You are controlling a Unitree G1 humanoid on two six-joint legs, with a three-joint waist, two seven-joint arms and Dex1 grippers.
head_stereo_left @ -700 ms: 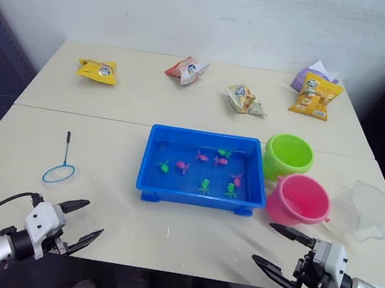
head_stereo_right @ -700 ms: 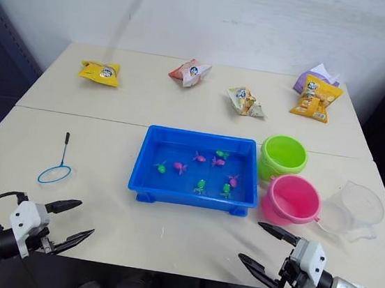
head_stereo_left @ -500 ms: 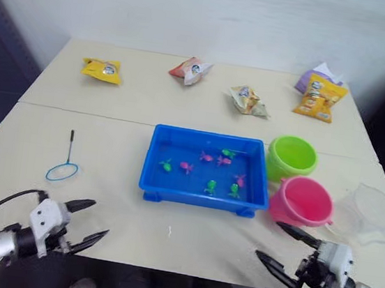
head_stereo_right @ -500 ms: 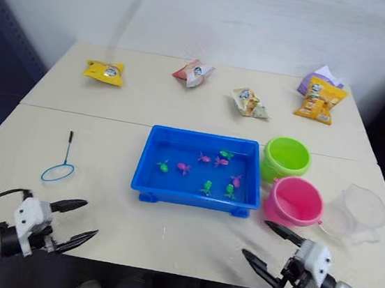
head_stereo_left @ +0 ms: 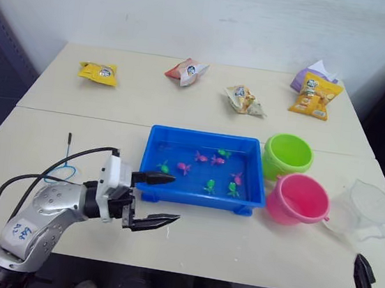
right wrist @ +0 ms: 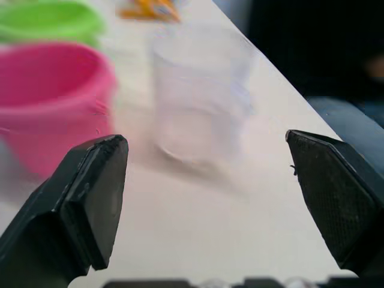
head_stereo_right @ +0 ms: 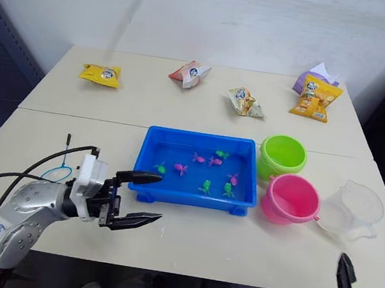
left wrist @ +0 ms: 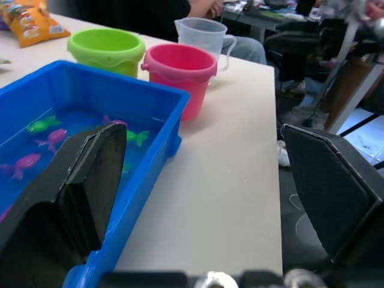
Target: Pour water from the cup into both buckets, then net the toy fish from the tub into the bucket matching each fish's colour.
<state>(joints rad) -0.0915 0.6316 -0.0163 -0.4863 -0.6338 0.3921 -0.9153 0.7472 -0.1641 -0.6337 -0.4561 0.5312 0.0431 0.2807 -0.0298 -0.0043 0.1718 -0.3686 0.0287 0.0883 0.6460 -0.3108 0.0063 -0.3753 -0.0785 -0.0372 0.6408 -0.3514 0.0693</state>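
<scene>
The blue tub (head_stereo_left: 193,199) sits mid-table, holding water and several small pink and green toy fish (head_stereo_left: 184,167). To its right stand the green bucket (head_stereo_left: 288,154) and, nearer me, the pink bucket (head_stereo_left: 299,199). The clear cup (head_stereo_left: 361,209) stands right of the pink bucket. The net (head_stereo_right: 66,148) lies at the left, its hoop partly behind my left arm. My left gripper (head_stereo_left: 161,200) is open and empty by the tub's front left corner. At the table's front right edge, my right gripper (head_stereo_right: 368,276) is open and faces the cup (right wrist: 201,96) and the pink bucket (right wrist: 54,96).
Snack packets lie along the far side: yellow (head_stereo_left: 97,72), red and white (head_stereo_left: 186,69), pale (head_stereo_left: 243,100), orange (head_stereo_left: 315,94). A seam crosses the table behind the tub. A person (left wrist: 204,7) sits beyond the table's right end.
My left arm has swung forward and right over the table, up to the tub's front left corner. My right gripper has risen a little at the front right edge.
</scene>
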